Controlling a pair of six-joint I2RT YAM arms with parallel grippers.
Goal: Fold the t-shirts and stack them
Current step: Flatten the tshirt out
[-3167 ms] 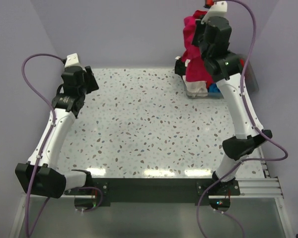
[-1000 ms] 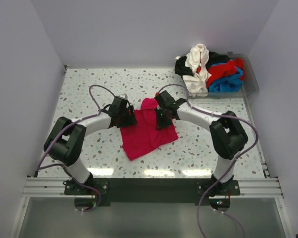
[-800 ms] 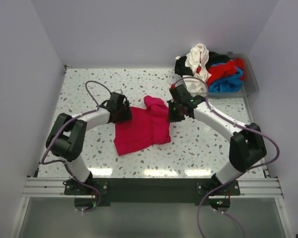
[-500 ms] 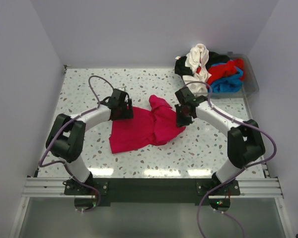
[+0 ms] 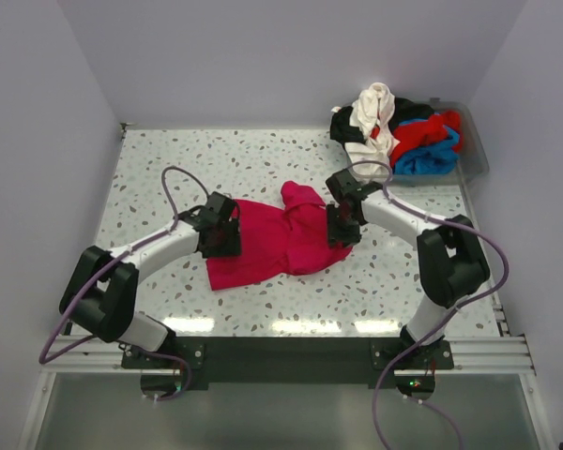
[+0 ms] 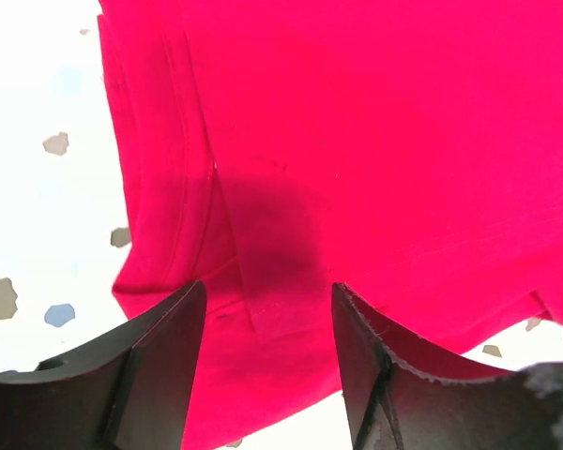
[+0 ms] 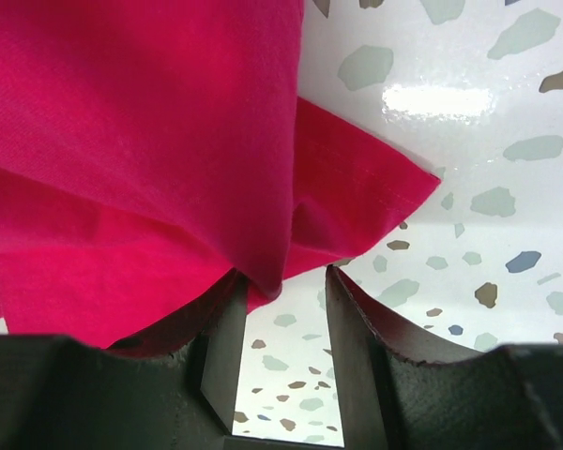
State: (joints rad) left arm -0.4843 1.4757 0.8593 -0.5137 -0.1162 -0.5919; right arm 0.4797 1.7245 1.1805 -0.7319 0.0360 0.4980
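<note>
A crimson-pink t-shirt [image 5: 280, 242] lies crumpled on the speckled table, mid-field. My left gripper [image 5: 221, 235] is low over its left edge. In the left wrist view the jaws [image 6: 267, 314] stand open over a seamed hem of the pink cloth [image 6: 357, 141], which lies flat and ungripped. My right gripper [image 5: 342, 226] is at the shirt's right edge. Its jaws [image 7: 283, 279] are open, and a loose fold of the pink shirt [image 7: 150, 141] droops between the tips. More t-shirts sit heaped at the back right: cream-white [image 5: 372, 114], black [image 5: 343, 123], red [image 5: 420, 131] and blue [image 5: 422, 161].
A clear grey plastic bin [image 5: 476, 150] holds the heap in the back right corner. Lavender walls close off the back and both sides. The black base rail [image 5: 281, 353] runs along the near edge.
The right gripper has opened and let go of the pink shirt's right side. The left gripper has slid nearer along the shirt's left edge. The shirt has spread leftward.
</note>
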